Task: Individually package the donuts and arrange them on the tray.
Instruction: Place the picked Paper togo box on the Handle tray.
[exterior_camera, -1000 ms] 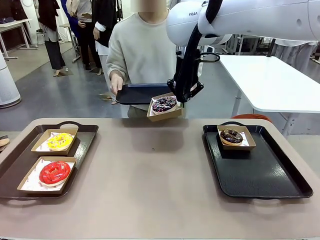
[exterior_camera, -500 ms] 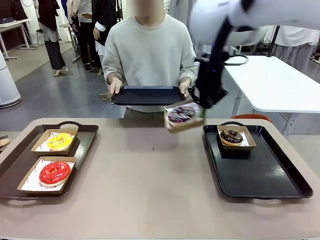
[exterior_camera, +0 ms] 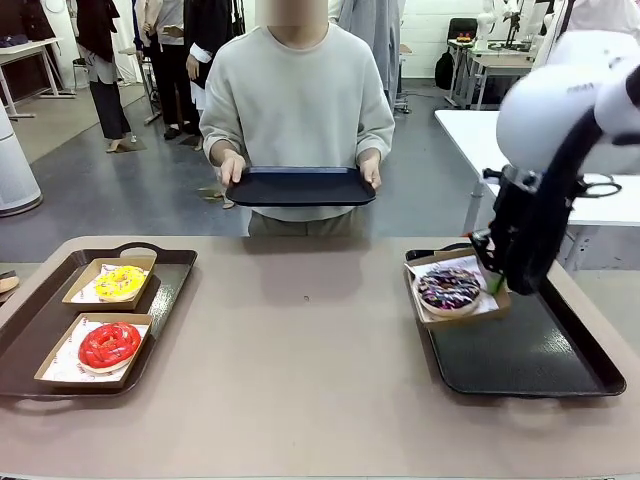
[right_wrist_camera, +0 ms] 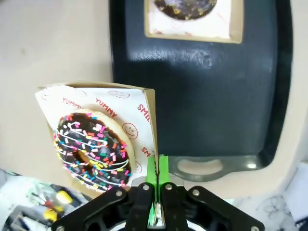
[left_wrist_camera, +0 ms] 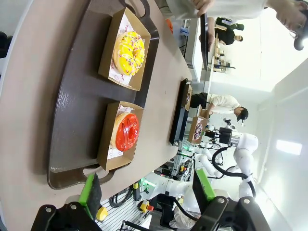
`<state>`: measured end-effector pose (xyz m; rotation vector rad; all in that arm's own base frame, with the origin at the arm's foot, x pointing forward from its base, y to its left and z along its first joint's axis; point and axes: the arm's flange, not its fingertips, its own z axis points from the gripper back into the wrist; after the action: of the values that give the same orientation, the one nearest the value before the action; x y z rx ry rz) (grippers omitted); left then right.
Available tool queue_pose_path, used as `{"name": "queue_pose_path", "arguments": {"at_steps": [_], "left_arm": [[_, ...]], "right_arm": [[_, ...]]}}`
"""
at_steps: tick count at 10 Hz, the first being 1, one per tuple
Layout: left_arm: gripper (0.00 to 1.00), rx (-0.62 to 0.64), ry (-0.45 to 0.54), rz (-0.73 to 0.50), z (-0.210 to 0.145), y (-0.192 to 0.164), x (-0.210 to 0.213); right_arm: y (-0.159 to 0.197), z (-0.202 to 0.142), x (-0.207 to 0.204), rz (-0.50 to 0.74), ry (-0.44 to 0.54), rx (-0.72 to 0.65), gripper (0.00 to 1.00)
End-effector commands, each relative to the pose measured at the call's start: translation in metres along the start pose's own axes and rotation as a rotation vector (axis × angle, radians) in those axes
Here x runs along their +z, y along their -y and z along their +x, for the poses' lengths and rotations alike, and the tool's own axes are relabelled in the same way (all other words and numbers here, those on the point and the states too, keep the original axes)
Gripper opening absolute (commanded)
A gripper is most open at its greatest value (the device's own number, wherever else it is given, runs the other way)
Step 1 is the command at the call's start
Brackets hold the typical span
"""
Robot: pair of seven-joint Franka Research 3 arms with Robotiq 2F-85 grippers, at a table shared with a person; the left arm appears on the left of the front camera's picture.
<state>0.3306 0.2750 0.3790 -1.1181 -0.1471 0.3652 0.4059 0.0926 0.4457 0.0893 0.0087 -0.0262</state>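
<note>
Sprinkled donut (exterior_camera: 449, 287) sits in the box (right_wrist_camera: 150, 103) your right gripper (right_wrist_camera: 157, 185) pinches by its wall above the black tray (exterior_camera: 530, 355); your left gripper (left_wrist_camera: 147, 185) gapes empty.

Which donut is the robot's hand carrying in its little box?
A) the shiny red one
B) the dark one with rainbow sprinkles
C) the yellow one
B: the right gripper is pinched shut on the wall of the box holding the sprinkled donut, while the other two sit on the brown tray.
</note>
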Motion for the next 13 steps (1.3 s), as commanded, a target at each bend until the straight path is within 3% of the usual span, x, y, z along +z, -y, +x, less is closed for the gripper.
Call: {"name": "queue_pose_path", "arguments": {"at_steps": [1,6,13], "left_arm": [[1.0,-0.001,0.007,-0.007,-0.002,0.001,0.002],[1.0,-0.001,0.007,-0.007,-0.002,0.001,0.002],[1.0,-0.001,0.007,-0.007,-0.002,0.001,0.002]], "right_arm": [[0.021,0.008,-0.02,0.024,0.013,0.009,0.02],[0.035,0.031,-0.056,0.026,-0.099,0.005,0.02],[0.039,0.022,-0.06,0.013,-0.072,-0.004,0.02]]}}
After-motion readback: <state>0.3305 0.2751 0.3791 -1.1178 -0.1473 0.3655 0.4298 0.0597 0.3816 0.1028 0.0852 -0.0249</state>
